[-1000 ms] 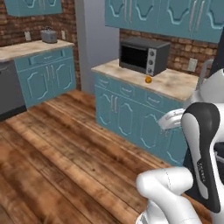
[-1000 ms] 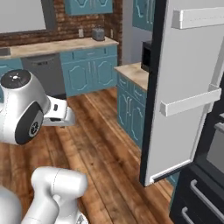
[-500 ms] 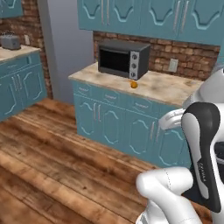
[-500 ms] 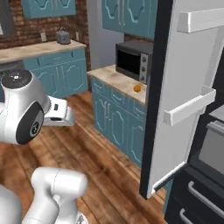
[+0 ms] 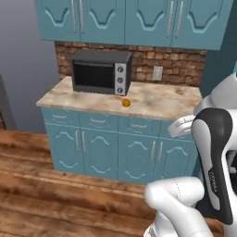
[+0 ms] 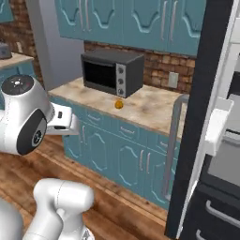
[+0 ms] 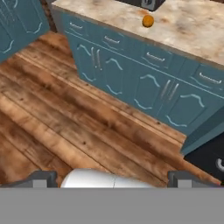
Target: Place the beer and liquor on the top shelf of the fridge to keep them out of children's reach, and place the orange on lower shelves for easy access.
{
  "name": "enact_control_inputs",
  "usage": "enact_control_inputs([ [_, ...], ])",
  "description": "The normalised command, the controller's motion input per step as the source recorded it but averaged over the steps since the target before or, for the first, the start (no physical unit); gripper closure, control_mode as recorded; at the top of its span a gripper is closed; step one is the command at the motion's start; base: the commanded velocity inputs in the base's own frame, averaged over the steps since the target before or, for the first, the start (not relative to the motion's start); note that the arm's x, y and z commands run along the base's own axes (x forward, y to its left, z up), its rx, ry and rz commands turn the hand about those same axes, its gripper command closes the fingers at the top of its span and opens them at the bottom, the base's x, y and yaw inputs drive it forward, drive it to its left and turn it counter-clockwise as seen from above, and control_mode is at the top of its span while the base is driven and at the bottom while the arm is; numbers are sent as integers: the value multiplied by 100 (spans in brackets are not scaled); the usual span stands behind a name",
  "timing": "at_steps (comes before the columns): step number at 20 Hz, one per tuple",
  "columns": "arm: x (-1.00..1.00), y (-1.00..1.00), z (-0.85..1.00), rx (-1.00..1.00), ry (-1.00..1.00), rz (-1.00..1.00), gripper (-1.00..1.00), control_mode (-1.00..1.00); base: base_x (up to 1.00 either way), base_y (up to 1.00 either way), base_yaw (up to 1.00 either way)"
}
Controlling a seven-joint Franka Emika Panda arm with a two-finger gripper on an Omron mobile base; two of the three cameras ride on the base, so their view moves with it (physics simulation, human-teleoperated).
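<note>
The orange (image 5: 125,102) is a small ball lying on the beige counter just in front of the black oven; it also shows as the orange (image 6: 119,105) and, far up in the hand view, the orange (image 7: 148,21). The dark fridge (image 6: 206,117) stands at the right with its door open, its grey bar handle (image 6: 171,145) toward the counter. My gripper (image 7: 113,179) hangs over the wooden floor, well short of the counter, open, with nothing between its fingertips (image 7: 43,178). The beer, the liquor and the top shelf are out of view.
A black countertop oven (image 5: 101,71) sits at the back left of the counter (image 5: 162,99). Teal base cabinets (image 5: 97,148) run below, teal wall cabinets above. Wooden floor (image 7: 65,118) lies between me and the cabinets. A fridge drawer (image 6: 215,215) is at lower right.
The whole picture has shifted because the base moved: the counter with oven and orange is now nearer and centred, and the fridge door sits further right. The gripper stays open.
</note>
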Motion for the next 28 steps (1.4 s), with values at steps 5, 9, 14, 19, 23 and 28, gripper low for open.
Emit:
enact_control_inputs([
  [5, 0, 0, 0, 0, 0, 0, -100, 100, 95, 49, -50],
  [9, 0, 0, 0, 0, 0, 0, -100, 100, 94, 42, -47],
  [14, 0, 0, 0, 0, 0, 0, -100, 100, 84, 47, -43],
  [19, 0, 0, 0, 0, 0, 0, -100, 100, 64, 48, -35],
  [23, 0, 0, 0, 0, 0, 0, -100, 100, 31, 51, -18],
  [28, 24, 35, -63, 0, 4, -12, -100, -100, 0, 0, 0],
])
